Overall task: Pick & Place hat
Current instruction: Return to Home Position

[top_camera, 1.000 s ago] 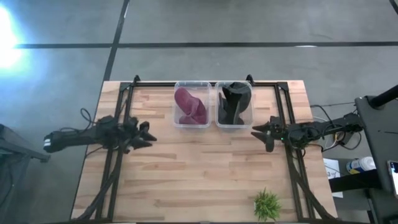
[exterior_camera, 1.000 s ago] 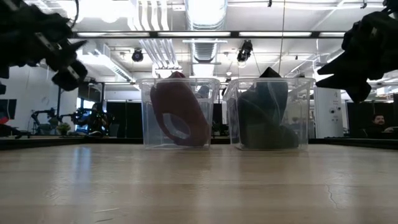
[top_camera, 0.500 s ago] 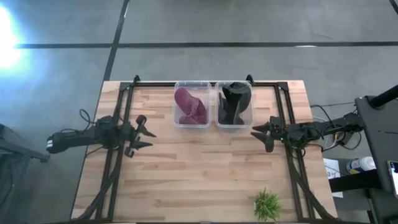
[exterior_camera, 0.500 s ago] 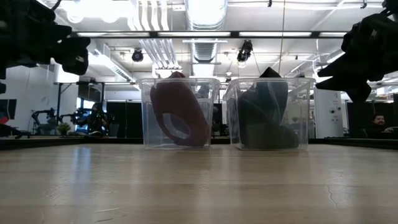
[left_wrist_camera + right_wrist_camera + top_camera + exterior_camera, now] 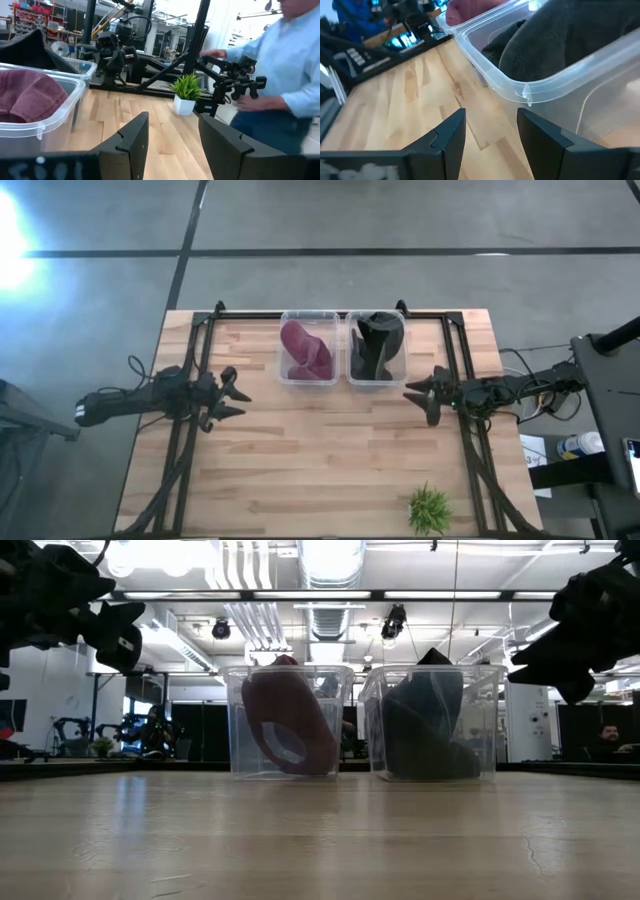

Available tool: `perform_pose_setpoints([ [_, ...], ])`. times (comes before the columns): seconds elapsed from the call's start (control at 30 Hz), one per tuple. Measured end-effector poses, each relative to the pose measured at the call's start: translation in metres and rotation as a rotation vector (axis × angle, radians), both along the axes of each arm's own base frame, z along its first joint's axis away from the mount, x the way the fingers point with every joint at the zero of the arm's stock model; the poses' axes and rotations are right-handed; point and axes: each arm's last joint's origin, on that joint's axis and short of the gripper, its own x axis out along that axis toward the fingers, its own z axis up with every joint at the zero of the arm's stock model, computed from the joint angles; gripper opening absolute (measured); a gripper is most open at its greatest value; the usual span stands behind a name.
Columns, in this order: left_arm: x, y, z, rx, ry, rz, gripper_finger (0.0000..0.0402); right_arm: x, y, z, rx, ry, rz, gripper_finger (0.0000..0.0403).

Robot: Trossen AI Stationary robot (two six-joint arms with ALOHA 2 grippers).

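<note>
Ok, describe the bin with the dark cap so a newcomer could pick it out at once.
On the wooden table, two clear bins stand side by side near the edge at the top of the high view. The one wanted is the bin nearer the right pincer. It holds a dark gray cap, while its neighbour holds a maroon one.

Wood, plastic, cloth
The worktop (image 5: 320,450) is smooth, faintly shiny planked wood; the left bin (image 5: 283,370) and right bin (image 5: 403,370) glossy clear plastic; the maroon cap (image 5: 305,350) and dark gray cap (image 5: 375,345) matt cloth.
</note>
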Motion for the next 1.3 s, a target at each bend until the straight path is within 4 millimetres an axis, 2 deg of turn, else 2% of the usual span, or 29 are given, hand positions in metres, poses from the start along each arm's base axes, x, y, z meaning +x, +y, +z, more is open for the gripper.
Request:
perform_pose_setpoints([
  [0.13, 0.0, 0.0, 0.0, 0.0, 0.0, -0.001, 0.0167, 0.0, 0.001, 0.005, -0.049, -0.038, 0.063, 0.0173],
  [0.2, 0.0, 0.0, 0.0, 0.0, 0.0, 0.0, 0.0167, 0.0, 0.002, 0.013, -0.08, -0.113, 0.208, 0.0173],
  [0.33, 0.0, 0.0, 0.0, -0.001, -0.001, -0.001, 0.0167, -0.005, 0.005, 0.024, -0.275, -0.264, 0.563, 0.0173],
  [0.4, 0.0, 0.0, 0.0, 0.0, -0.002, -0.001, 0.0167, -0.009, 0.004, 0.026, -0.337, -0.309, 0.619, 0.0173],
  [0.5, 0.0, 0.0, 0.001, -0.001, -0.006, -0.001, 0.0167, -0.009, 0.002, 0.024, -0.361, -0.304, 0.608, 0.0173],
  [0.67, 0.001, 0.0, 0.0, -0.001, -0.002, -0.001, 0.0167, -0.004, 0.0, 0.008, -0.345, -0.256, 0.544, 0.0173],
  [1.3, 0.001, 0.0, 0.0, -0.002, 0.003, -0.002, 0.0167, 0.001, -0.001, 0.003, -0.36, -0.211, 0.51, 0.0173],
])
